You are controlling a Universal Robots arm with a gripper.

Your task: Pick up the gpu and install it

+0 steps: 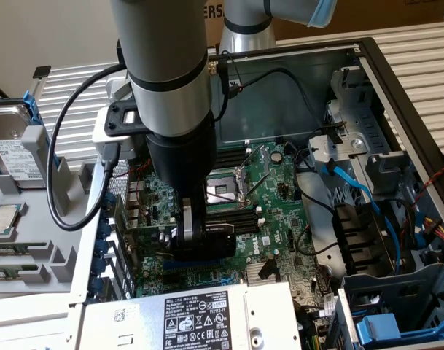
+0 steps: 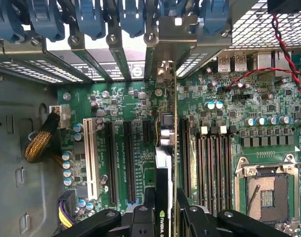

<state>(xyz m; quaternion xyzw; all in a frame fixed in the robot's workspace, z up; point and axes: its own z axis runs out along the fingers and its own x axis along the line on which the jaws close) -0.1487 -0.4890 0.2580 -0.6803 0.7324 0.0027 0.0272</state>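
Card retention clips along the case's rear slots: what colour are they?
Blue; the retention clips show best in the wrist view.

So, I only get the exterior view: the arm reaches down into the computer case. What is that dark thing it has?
Observer: It's the gpu. The wrist view shows it edge-on, with the pincer shut on it, one finger on each side.
Visitor: Which way does it point?
Observer: Its bracket is up against the row of blue clips.
Visitor: Is it plugged in?
Observer: I cannot tell. Its thin green edge runs along beside a long black slot.
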